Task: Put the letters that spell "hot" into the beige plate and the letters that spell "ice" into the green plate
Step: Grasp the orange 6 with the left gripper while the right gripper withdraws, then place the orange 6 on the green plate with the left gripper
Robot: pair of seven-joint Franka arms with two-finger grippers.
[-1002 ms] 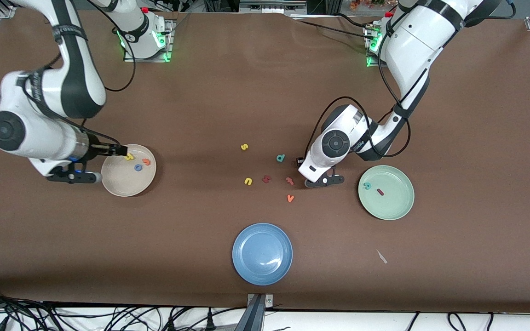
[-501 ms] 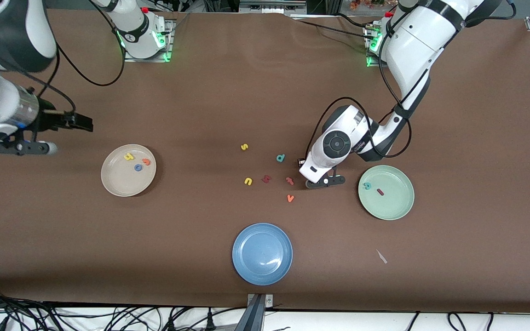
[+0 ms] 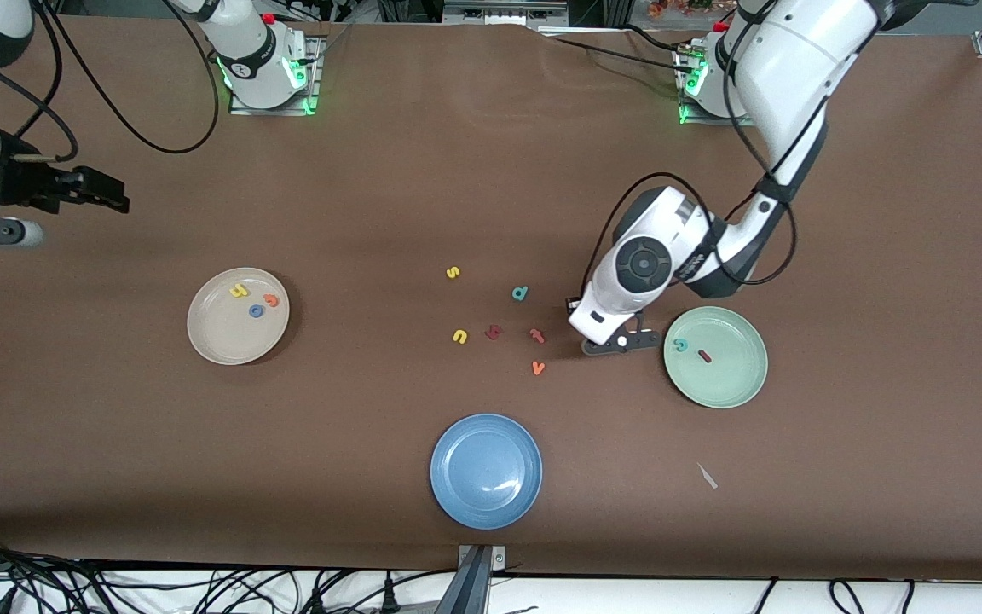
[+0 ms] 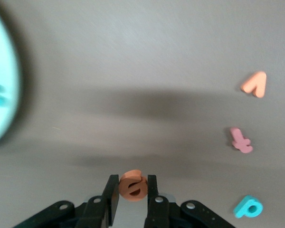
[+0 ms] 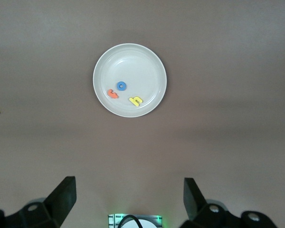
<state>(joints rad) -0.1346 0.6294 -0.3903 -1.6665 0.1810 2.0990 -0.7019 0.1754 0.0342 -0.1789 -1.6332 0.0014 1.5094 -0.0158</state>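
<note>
The beige plate (image 3: 238, 316) already holds all three letters of "hot": the yellow h (image 3: 239, 291), the orange t (image 3: 271, 299) and the blue o (image 3: 257, 311). The green plate (image 3: 715, 357) holds the teal c (image 3: 679, 344) and the dark red i (image 3: 704, 356), so only one letter is missing there.

That letter, the orange e (image 4: 132, 185), is clenched between the fingers of the left claw (image 4: 132, 199), just above the table (image 3: 491, 170) and near the rim of the green plate, toward the scattered letters. So the step in hand seems to be the carrying of the e to the green plate. The next move, I think, calls for bringing the claw over the plate and releasing the letter low, so that this light foam piece does not bounce out.

The right claw (image 5: 128, 190) is wide open and holds nothing; it waits high above the right arm's end of the table.

The other letters (s, u, d, v and two more) lie on the table and should remain.
</note>
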